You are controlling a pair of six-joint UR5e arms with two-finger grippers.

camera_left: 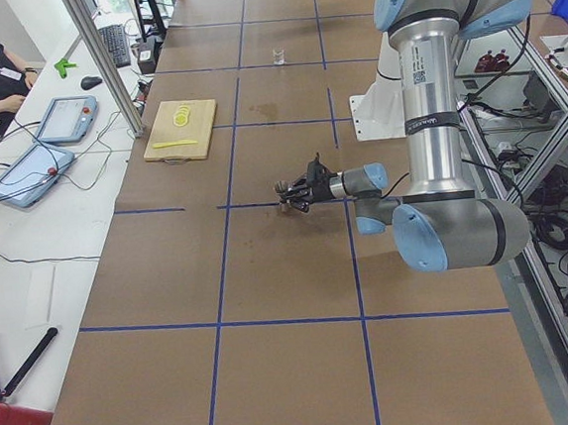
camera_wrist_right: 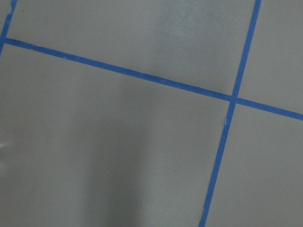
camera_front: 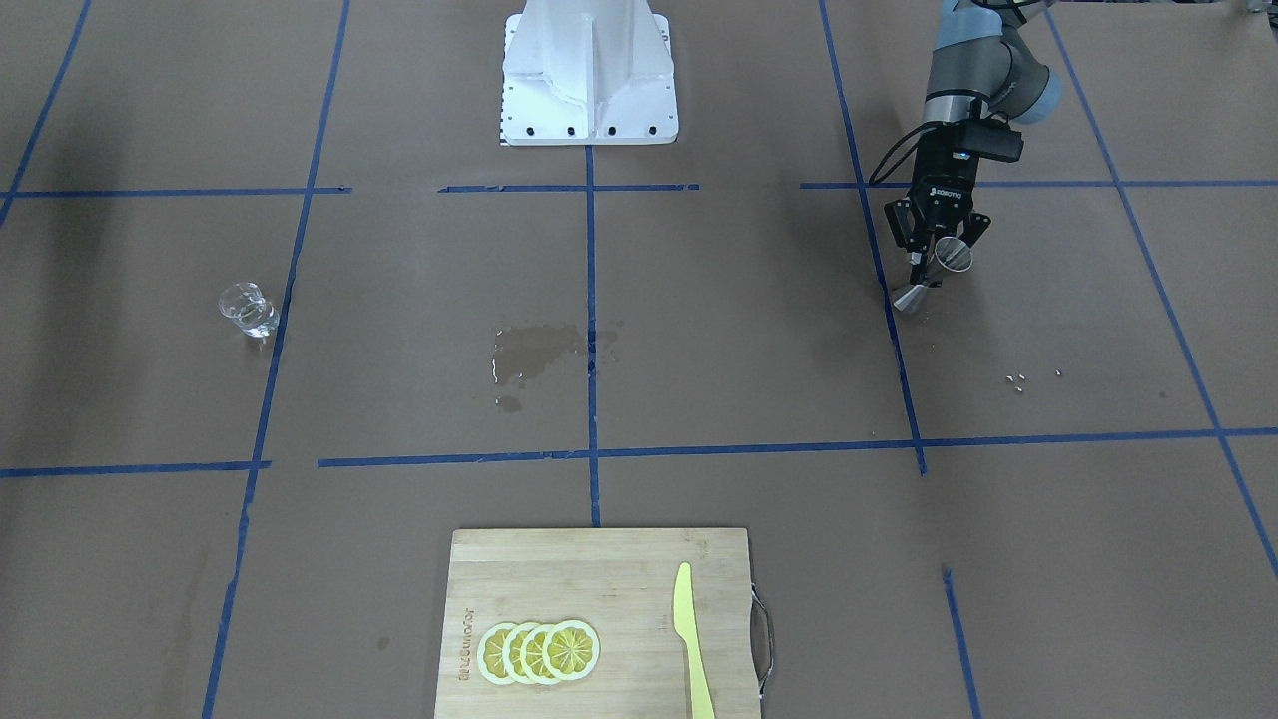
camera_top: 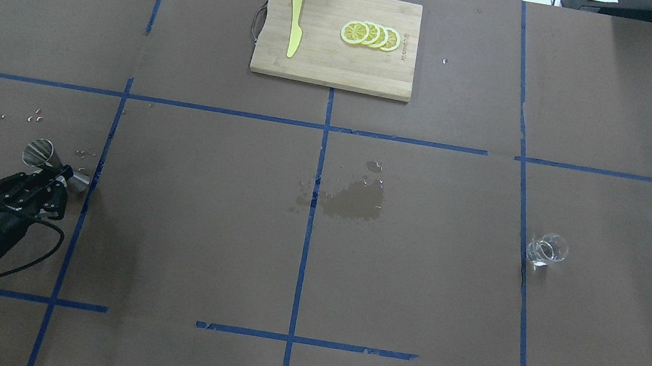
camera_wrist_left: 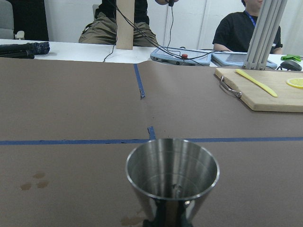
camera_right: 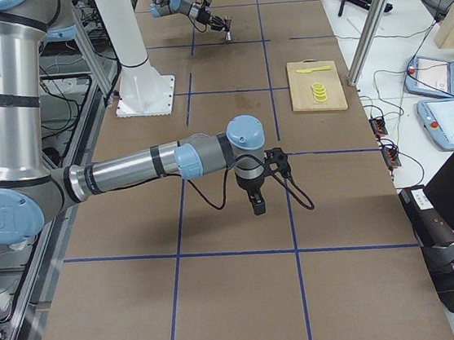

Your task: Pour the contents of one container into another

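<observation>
The steel jigger (camera_front: 957, 256) is held tilted by its narrow waist, with my left gripper (camera_front: 931, 272) shut on it just above the table at the robot's left side. From overhead, the jigger (camera_top: 38, 153) shows one cone past each side of the left gripper (camera_top: 61, 172). Its open mouth (camera_wrist_left: 172, 172) fills the bottom of the left wrist view. The clear glass cup (camera_front: 247, 310) stands upright and alone far across the table (camera_top: 546, 249). My right gripper (camera_right: 257, 207) shows only in the exterior right view, pointing down over bare table; I cannot tell whether it is open or shut.
A wooden cutting board (camera_top: 326, 58) at the far middle edge carries lemon slices (camera_top: 370, 35) and a yellow knife (camera_top: 293, 30). A wet patch (camera_top: 352, 200) darkens the table's centre. Small water drops lie near the jigger. The robot's white base (camera_front: 589, 80) stands at mid-table.
</observation>
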